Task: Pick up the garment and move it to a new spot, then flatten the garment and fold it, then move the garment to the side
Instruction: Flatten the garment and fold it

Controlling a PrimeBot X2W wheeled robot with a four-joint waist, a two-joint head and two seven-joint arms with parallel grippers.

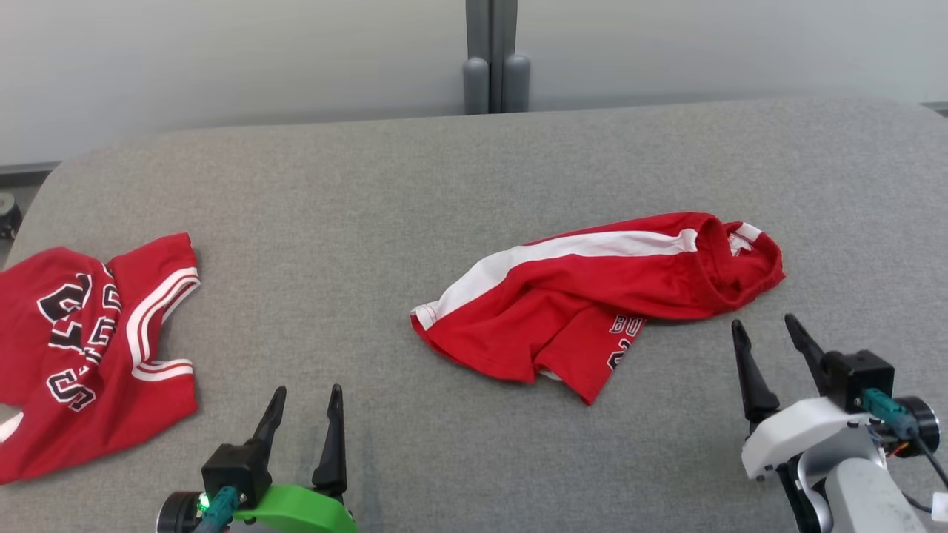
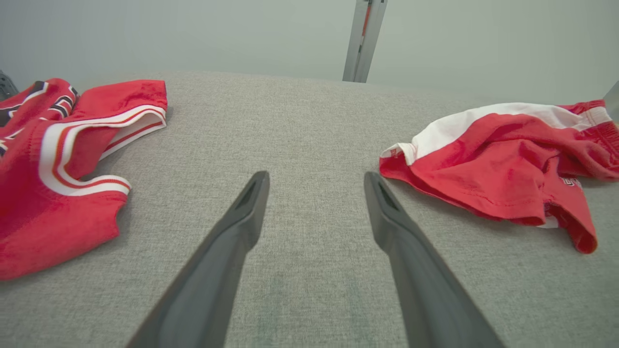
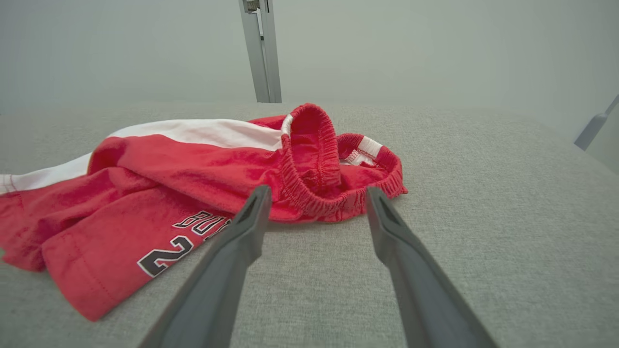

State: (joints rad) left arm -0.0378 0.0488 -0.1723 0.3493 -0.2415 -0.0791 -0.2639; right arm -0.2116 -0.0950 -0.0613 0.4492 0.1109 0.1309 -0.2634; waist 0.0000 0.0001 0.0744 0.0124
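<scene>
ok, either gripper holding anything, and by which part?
Nothing held. Left gripper and right gripper are both open and empty; jersey and shorts lie ungripped.

A wide bare lane of grey surface is left open between the jersey at the left edge and the crumpled shorts; the right gripper is fronted closely by the shorts' waistband.
</scene>
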